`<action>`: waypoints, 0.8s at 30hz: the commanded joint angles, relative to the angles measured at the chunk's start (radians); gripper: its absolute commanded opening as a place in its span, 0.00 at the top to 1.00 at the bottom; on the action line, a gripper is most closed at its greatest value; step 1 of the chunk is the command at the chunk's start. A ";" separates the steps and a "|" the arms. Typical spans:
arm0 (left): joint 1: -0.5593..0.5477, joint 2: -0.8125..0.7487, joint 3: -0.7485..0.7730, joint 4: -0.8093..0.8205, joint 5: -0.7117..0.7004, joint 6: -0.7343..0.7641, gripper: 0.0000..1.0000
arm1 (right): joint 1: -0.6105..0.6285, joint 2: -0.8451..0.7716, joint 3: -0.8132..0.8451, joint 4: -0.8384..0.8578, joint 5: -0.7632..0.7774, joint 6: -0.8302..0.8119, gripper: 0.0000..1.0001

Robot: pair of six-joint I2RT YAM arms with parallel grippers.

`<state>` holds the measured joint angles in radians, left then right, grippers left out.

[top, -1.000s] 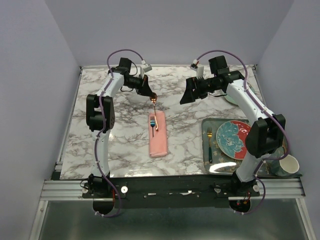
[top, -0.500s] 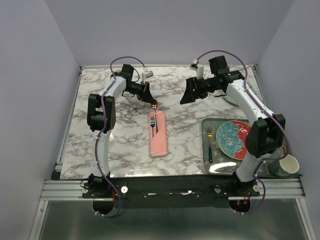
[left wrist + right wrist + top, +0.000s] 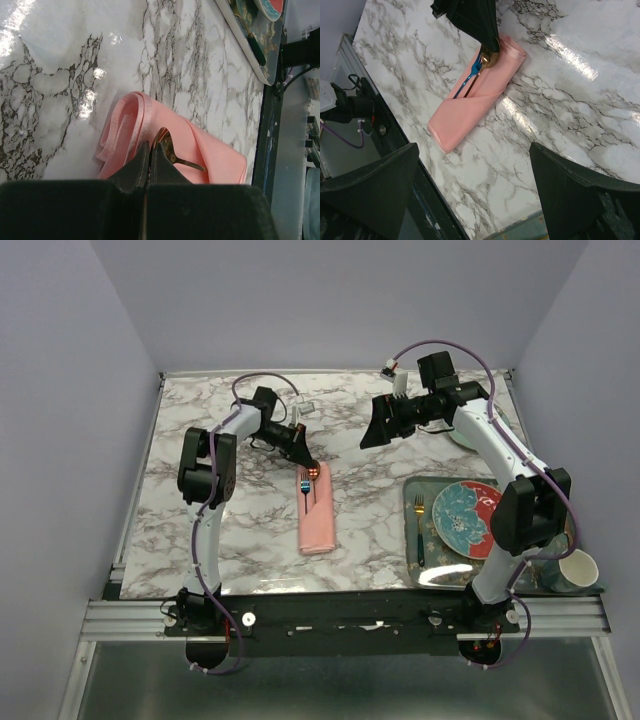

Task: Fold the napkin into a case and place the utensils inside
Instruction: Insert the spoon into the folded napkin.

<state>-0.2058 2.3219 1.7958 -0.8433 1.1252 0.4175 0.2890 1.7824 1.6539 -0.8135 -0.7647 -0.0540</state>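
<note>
Case (image 3: 317,512) is lying mid-table, long axis running 12 to 6. I'm holding my left gripper (image 3: 308,465) pinched at its 12 o'clock mouth, seemingly on the spoon (image 3: 168,148) bowl. The right gripper (image 3: 376,430) is hovering wide apart and empty.

Satiny cloth case (image 3: 318,520), glossy marble table (image 3: 250,525), metallic spoon (image 3: 166,145)
</note>
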 commanded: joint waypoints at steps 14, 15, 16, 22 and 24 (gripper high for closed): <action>-0.044 -0.114 -0.127 0.052 -0.021 -0.025 1.00 | 0.001 -0.003 -0.011 -0.019 -0.025 -0.012 0.00; -0.043 -0.113 -0.130 0.058 -0.031 -0.038 1.00 | 0.001 -0.003 -0.014 -0.019 -0.025 -0.014 0.00; -0.044 -0.110 -0.130 0.064 -0.036 -0.043 1.00 | 0.001 -0.006 -0.016 -0.018 -0.024 -0.014 0.00; -0.047 -0.099 -0.119 0.092 -0.068 -0.080 0.92 | 0.001 -0.014 -0.028 -0.018 -0.022 -0.015 0.00; -0.050 -0.098 -0.108 0.096 -0.079 -0.091 0.82 | 0.002 -0.014 -0.026 -0.018 -0.019 -0.017 0.00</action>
<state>-0.2512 2.2471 1.6680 -0.7807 1.0821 0.3603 0.2890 1.7824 1.6386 -0.8135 -0.7723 -0.0544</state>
